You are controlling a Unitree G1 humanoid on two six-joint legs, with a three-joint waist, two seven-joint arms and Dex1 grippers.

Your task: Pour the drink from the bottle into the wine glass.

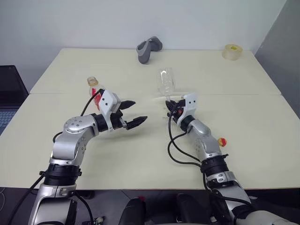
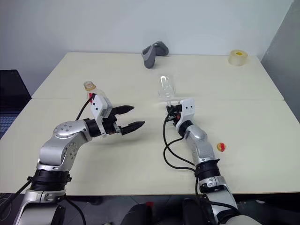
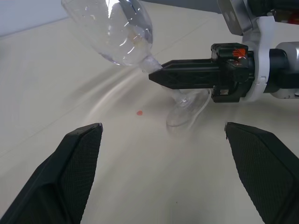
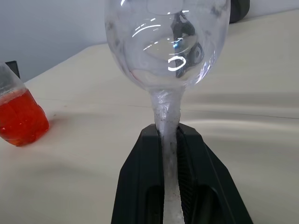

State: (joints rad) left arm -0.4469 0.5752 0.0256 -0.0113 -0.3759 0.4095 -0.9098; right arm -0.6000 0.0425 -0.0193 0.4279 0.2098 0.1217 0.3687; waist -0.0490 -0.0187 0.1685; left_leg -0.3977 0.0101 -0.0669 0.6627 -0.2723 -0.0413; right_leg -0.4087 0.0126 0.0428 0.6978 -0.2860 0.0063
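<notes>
Right gripper (image 4: pixel 170 186): fingers (image 4: pixel 140 186) closed on the stem of the glass (image 1: pixel 166 82), one on each side, as the right wrist view shows.
Glass: clear and empty; bowl tilted toward the desk's far edge; foot (image 3: pixel 187 108) close over the desk, whether touching it cannot be told; near the desk's middle.
Left gripper (image 1: pixel 132 113): jaws wide apart, holding nothing; pointing across the desk toward the glass, well short of it.
Left fingers (image 3: pixel 70 168): both black pads clear of the desk top, with the glass foot and the right gripper ahead between them in the left wrist view.
Bottle (image 2: pixel 89 87): upright on the desk behind the left gripper, toward the left edge, partly hidden by the gripper's white mount; uncapped, tan neck ring at the top.
Drink (image 4: pixel 21 116): bright red, in the bottle's lower part.
Drop (image 3: pixel 139 112): small red spot on the desk near the glass foot.
Cap (image 2: pixel 221 147): small, yellow and red, on the desk just right of the right forearm.
Grey object (image 1: pixel 148 48): by the far edge, near its middle.
Tape roll (image 1: pixel 232 51): near the far right corner.
Desk (image 1: pixel 243 112): pale cream, with a seam running left to right across it.
</notes>
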